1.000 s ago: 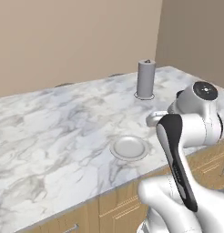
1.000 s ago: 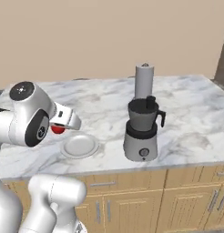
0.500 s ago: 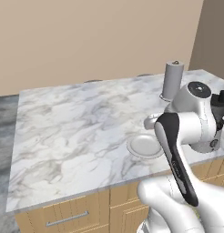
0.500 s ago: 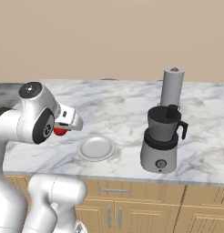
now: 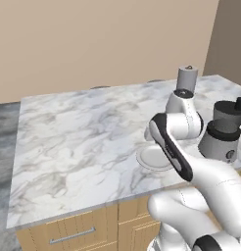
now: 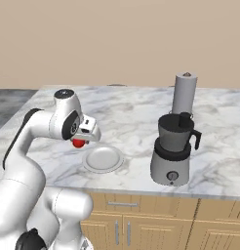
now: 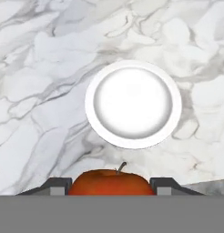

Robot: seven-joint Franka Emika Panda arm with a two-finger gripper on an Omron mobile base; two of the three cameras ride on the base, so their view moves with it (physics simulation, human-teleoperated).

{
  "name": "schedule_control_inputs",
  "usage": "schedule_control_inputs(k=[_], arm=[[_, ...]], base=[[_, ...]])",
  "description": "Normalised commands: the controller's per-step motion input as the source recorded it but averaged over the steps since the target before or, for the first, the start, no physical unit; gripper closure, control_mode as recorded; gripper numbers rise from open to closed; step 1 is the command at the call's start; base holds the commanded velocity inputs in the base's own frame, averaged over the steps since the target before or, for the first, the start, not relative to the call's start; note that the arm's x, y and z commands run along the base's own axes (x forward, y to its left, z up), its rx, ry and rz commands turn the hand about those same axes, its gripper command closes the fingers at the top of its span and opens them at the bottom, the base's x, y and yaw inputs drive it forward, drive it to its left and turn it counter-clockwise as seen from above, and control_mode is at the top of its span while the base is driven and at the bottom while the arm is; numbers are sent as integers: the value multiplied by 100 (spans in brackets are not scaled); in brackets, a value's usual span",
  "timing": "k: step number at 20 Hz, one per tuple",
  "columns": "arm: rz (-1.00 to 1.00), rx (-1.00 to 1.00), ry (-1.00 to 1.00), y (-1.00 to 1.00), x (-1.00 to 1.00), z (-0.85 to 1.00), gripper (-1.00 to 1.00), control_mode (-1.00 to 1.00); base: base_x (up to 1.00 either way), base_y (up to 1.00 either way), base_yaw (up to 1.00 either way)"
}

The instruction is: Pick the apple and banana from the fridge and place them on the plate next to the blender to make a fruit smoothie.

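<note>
My gripper [image 6: 80,142] is shut on the apple [image 6: 79,143], a small red fruit held above the marble counter just left of the plate [image 6: 102,158]. In the hand view the apple [image 7: 111,182] sits between the two dark fingertips [image 7: 59,185], and the white plate [image 7: 133,103] lies ahead of it. The plate [image 5: 154,158] has nothing on it. The blender [image 6: 173,151] stands to the plate's right, and the blender [image 5: 225,130] also shows at the right of the left base view. The banana and the fridge are out of view.
A tall grey cylinder [image 6: 184,93] on a round base stands behind the blender. The marble counter [image 5: 78,142] stretches wide to the left of the plate. Wooden drawers [image 6: 122,222] run below the counter's front edge.
The whole picture has shifted as the base drove, bringing plate and blender further into view. The arm has swung toward the plate with the apple still in the gripper.
</note>
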Motion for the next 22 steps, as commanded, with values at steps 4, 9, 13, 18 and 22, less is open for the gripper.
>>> schedule_control_inputs(k=[4,9,13,18,22], arm=[[-1,0,1,-20,77,-69,100,-100],[-1,0,0,-19,71,-81,100,-100],[0,0,0,-15,58,-81,100,-100],[0,-1,0,-6,47,-57,-100,-100],[0,0,-2,0,13,-4,-100,-100]], base=[[0,0,0],[0,0,0],[0,0,0],[0,0,0],[0,0,0]])
